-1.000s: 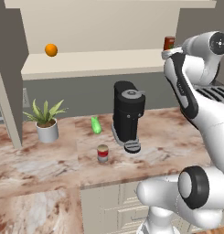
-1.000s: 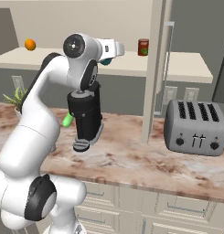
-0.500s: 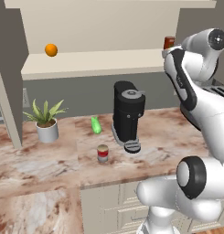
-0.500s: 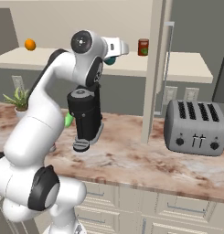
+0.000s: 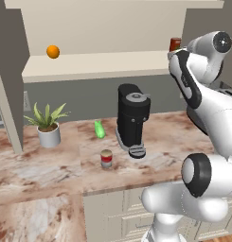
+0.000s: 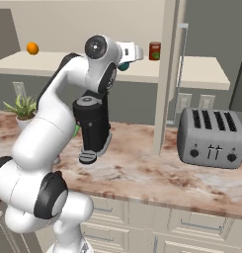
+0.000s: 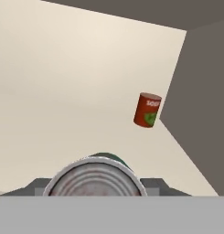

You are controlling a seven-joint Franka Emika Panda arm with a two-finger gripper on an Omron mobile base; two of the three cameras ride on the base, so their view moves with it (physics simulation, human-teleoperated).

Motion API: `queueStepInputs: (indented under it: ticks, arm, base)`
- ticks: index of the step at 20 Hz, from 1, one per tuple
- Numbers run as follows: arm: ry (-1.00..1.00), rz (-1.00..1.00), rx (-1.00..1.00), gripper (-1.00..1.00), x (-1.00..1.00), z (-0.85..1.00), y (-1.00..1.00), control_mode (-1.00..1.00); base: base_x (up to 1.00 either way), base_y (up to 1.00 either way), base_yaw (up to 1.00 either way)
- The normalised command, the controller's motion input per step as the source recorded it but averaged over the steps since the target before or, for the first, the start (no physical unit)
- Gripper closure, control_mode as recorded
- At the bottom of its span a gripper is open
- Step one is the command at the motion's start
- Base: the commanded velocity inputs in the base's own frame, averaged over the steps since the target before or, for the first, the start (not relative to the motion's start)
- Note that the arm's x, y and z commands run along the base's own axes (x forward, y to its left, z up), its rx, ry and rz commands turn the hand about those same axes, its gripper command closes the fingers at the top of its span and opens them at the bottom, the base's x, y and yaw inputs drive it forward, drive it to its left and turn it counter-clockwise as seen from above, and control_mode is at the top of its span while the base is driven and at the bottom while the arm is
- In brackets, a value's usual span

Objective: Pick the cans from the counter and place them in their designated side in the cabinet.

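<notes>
Item one, the cabinet (image 5: pixel 89 66): wide cream open shelf across the upper half of the left base view, plain back panel, an orange (image 5: pixel 52 51) at its upper left and a dark red can with green mark (image 6: pixel 154 51) at upper centre of the right base view, also seen right of centre in the hand view. Item two, the counter (image 5: pixel 51 170): marbled brown-and-white worktop across the lower half of the left base view. On it I list a toaster (image 6: pixel 210 136) at right of the right base view, a black coffee machine (image 5: pixel 132 119) at centre, a potted plant (image 5: pixel 47 124) at left, and a small green bottle (image 5: pixel 99 129) beside the machine. Item three, the red can with white band (image 5: pixel 106 159): standing on the counter just below centre of the left base view, not yet collected. Item four, the gripper (image 6: pixel 127 55): raised to shelf level, upper centre of the right base view, closed on the teal can (image 7: pixel 97 176), whose metal end sits at bottom centre of the hand view. Hazards, as I judge them: the held tin could clip the shelf edge or knock the dark red can if I drive too far right; releasing it tilted could let it roll off.
</notes>
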Motion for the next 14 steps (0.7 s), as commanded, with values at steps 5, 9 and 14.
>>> queueStepInputs:
  ticks: [5, 9, 14]
  arm:
    - [0.0, 0.0, 0.0, 1.0, 0.21, -0.04, -0.07, -1.0]
    - [0.01, 0.0, 0.0, 1.0, 0.19, -0.06, -0.04, -1.0]
    - [0.02, 0.0, 0.0, 1.0, 0.21, -0.06, -0.01, -1.0]
  base:
    - [0.0, 0.0, 0.0]
    - [0.0, 0.0, 0.0]
    - [0.0, 0.0, 0.0]
